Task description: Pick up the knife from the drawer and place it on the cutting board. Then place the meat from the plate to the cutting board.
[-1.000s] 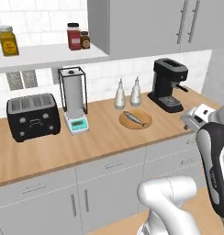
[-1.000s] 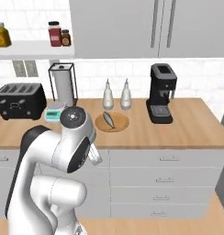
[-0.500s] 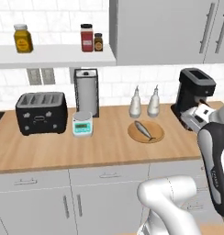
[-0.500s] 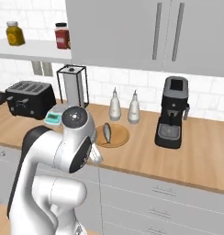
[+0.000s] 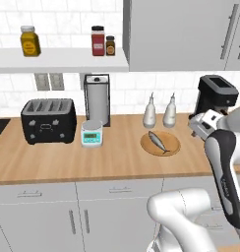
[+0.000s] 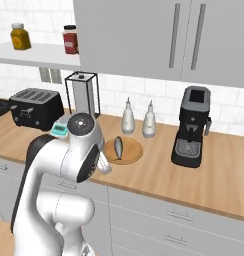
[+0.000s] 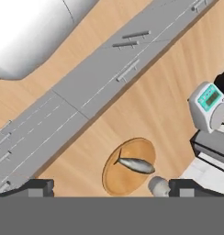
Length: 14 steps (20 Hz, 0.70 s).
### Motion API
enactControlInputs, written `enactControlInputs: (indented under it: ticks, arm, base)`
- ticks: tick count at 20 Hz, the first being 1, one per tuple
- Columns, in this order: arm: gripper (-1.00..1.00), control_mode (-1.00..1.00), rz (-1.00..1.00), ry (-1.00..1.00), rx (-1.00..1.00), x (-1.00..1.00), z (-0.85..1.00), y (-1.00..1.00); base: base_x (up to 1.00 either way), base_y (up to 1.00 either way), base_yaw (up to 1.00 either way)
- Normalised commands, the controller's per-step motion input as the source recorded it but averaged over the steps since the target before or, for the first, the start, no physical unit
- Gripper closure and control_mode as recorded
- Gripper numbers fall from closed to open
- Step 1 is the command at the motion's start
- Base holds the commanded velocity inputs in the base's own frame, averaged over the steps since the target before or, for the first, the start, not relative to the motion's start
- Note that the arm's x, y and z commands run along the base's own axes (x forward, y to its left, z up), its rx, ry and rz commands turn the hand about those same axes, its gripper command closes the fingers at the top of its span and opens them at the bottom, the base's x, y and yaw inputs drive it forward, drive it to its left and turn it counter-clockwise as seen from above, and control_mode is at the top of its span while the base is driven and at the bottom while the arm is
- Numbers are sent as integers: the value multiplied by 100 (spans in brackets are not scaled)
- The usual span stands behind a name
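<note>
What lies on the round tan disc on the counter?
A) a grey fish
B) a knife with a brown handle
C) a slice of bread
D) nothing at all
A: a grey fish lies on the round disc, in front of the two white bottles, as the hand view also shows.
</note>
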Motion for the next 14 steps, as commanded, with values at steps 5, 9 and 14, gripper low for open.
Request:
enactControlInputs:
  ticks: [5,9,14]
  arm:
    - [-100,-100,30,8,-9,100,-26,0]
    - [-100,-100,42,25,-25,100,-68,0]
    - [-100,-100,42,27,-29,99,-97,12]
  base:
    - [0,0,0]
    - [0,0,0]
    - [0,0,0]
